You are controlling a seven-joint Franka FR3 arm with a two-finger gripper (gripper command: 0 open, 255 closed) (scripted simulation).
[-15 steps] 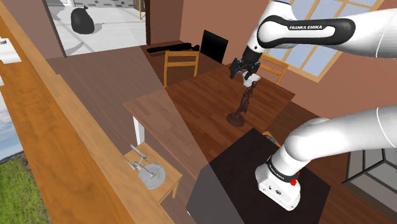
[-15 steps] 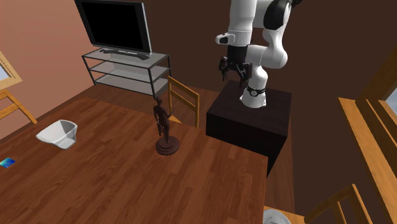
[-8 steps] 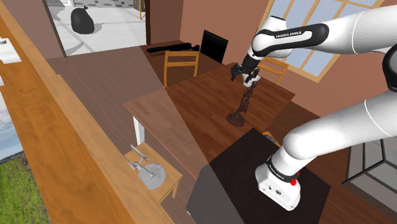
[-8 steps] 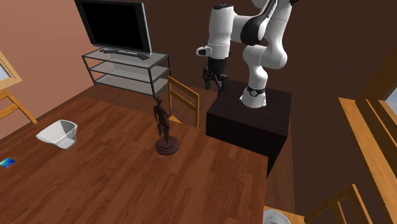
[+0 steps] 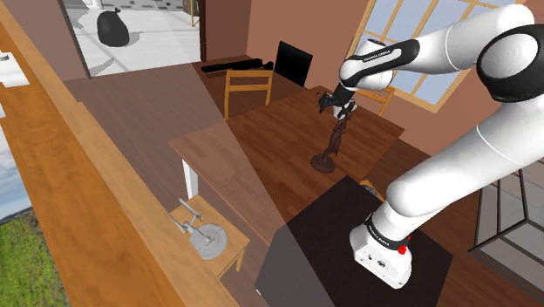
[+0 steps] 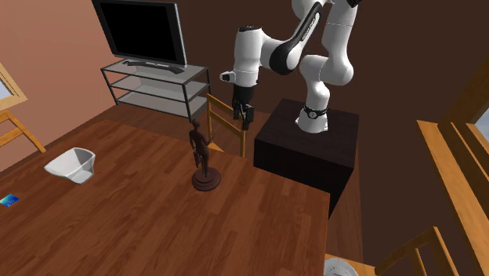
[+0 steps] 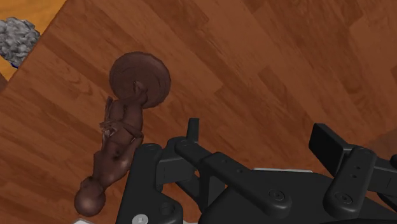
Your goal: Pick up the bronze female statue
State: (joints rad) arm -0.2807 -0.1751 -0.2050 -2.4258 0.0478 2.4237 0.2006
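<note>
The dark brown female statue (image 6: pixel 202 153) stands upright on a round base on the wooden table (image 6: pixel 149 231). My black gripper (image 6: pixel 243 115) hangs above the table, higher than the statue's head and off to the second exterior view's right, not touching it. In the shoulder view the gripper (image 5: pixel 338 104) sits just over the top of the statue (image 5: pixel 333 145). From the wrist, the statue (image 7: pixel 121 143) lies beside the hand, outside the fingers (image 7: pixel 191 130), which stand apart with nothing between them.
A white bowl-like dish (image 6: pixel 71 165) and a small blue card (image 6: pixel 9 201) lie at the table's far left. A wooden chair (image 6: pixel 226 122) stands behind the statue, near the dark stand (image 6: pixel 302 157). A TV (image 6: pixel 143 33) sits on a shelf unit.
The arm has swung the gripper away from the stand towards the statue, leftwards in the second exterior view and lower. The statue has not moved.
</note>
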